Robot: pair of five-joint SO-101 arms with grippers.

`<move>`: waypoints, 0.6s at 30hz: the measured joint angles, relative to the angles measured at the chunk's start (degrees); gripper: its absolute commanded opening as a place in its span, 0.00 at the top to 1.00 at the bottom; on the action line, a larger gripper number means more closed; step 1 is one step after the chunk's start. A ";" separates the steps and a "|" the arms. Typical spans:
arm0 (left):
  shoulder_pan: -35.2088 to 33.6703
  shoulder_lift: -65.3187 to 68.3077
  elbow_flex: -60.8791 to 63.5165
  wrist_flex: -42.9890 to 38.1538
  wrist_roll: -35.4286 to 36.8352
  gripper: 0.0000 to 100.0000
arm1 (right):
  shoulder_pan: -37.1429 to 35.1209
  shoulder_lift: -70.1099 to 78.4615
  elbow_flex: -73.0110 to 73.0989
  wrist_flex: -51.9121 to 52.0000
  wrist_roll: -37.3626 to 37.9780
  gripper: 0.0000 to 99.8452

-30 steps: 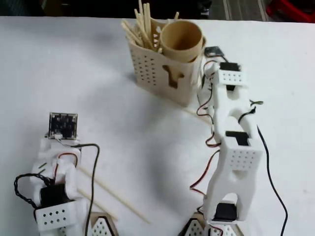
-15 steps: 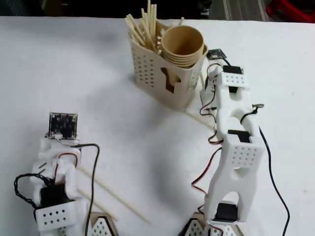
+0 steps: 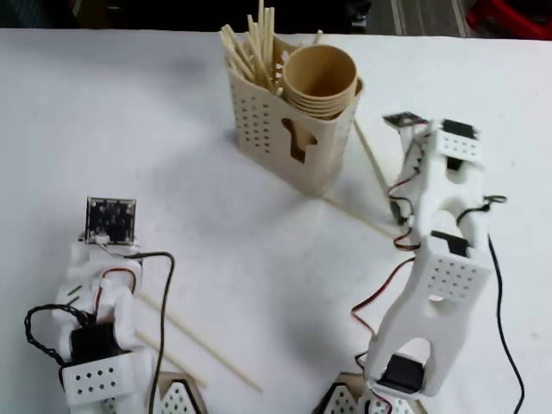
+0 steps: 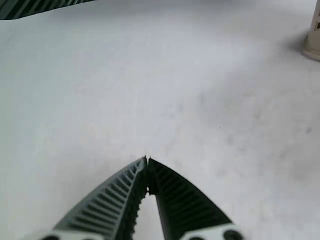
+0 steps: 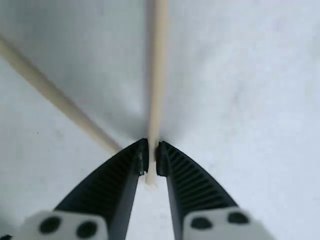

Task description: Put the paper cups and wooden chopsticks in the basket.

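**Step in hand:** move gripped stick into basket.

**State:** R arm (image 3: pixel 435 276), right of frame. R jaws narrow, clamped on one end of stick (image 5: pixel 156 75). Stick runs up-frame toward right edge of basket (image 3: pixel 285 142), upper centre. Cups (image 3: pixel 321 73) sit stacked inside.

**Procedure (est.):**
1. Hold clamp firm. Grip is at the end, so expect free end to sag or swing.
2. Raise straight up, get free end above rim, then traverse.
3. Lower end-first beside stick bundle (image 3: pixel 250 43), not into cups.

**Obstructions:** 2nd stick (image 5: pixel 55 95) lies on worktop (image 3: pixel 129 112), passing close by R jaws; contact n/k. A sideways drag may take it along.

**Other:** 3rd stick (image 3: pixel 203 345), lower left, near L arm (image 3: pixel 99 345). L jaws closed tip to tip, holding nothing.
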 measured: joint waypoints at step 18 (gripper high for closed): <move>0.00 0.00 0.00 0.00 0.00 0.98 | 8.97 -1.14 -0.53 10.11 29.98 0.81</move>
